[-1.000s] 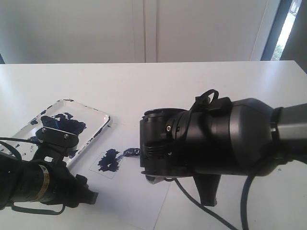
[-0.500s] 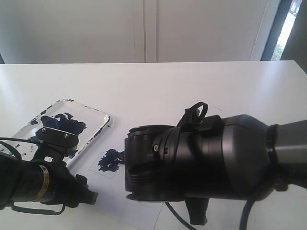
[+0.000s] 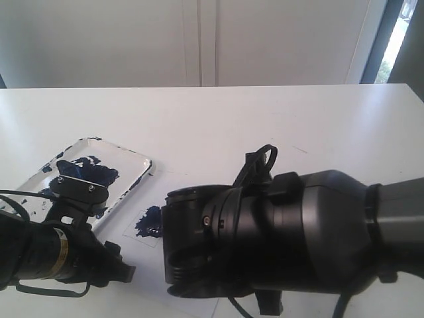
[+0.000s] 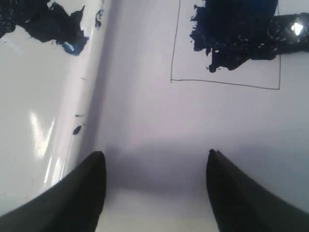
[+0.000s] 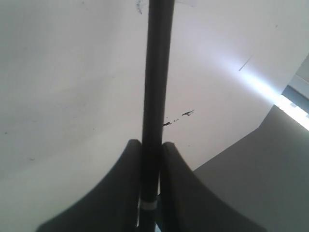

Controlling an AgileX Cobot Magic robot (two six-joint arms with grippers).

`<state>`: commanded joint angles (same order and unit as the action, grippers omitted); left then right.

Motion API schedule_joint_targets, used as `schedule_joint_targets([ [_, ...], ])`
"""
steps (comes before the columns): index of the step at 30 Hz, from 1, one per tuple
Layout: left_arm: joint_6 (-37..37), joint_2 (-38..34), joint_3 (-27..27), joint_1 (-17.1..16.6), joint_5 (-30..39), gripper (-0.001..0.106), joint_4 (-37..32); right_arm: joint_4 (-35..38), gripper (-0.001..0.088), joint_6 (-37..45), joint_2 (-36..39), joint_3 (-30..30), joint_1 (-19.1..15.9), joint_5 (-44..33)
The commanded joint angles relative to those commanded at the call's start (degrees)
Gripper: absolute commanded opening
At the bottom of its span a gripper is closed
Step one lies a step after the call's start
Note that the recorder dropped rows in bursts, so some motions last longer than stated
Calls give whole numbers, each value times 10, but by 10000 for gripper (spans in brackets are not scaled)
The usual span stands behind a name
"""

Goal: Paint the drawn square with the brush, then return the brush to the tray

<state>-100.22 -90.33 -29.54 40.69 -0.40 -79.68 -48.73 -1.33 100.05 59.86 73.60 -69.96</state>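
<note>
The drawn square is partly smeared dark blue and lies on paper beside the tray. The tray's blue-blotched white rim also shows in the left wrist view. My right gripper is shut on the brush, a black stick whose silver band sits between the fingers. The brush's paint-clotted end rests on the square's blue smear. In the exterior view the right arm's bulk hides its gripper and part of the square. My left gripper hangs open and empty over the paper, near the tray.
The white paper sheet lies on a white table. The left arm is held raised at the near left, next to the tray. A wall stands behind the table's far edge.
The right arm has swung left and nearer the exterior camera, now covering more of the blue-smeared square. The left arm has not moved.
</note>
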Motion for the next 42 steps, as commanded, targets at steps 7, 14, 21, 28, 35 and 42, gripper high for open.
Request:
schedule_joint_targets([
  [7,0,0,0,0,0,640,0,-26,0,-14,14,0,-44,0],
  [14,0,0,0,0,0,640,0,1,0,-24,14,0,-52,0],
  [21,0,0,0,0,0,640,0,54,0,-24,14,0,-50,0],
  [28,1,0,0,0,4,640,-3,56,0,-19,14,0,-27,0],
  [35,1,0,0,0,4,640,-5,56,0,-16,14,0,-10,0],
  [42,1,0,0,0,9,640,-5,-6,0,-15,14,0,-36,0],
])
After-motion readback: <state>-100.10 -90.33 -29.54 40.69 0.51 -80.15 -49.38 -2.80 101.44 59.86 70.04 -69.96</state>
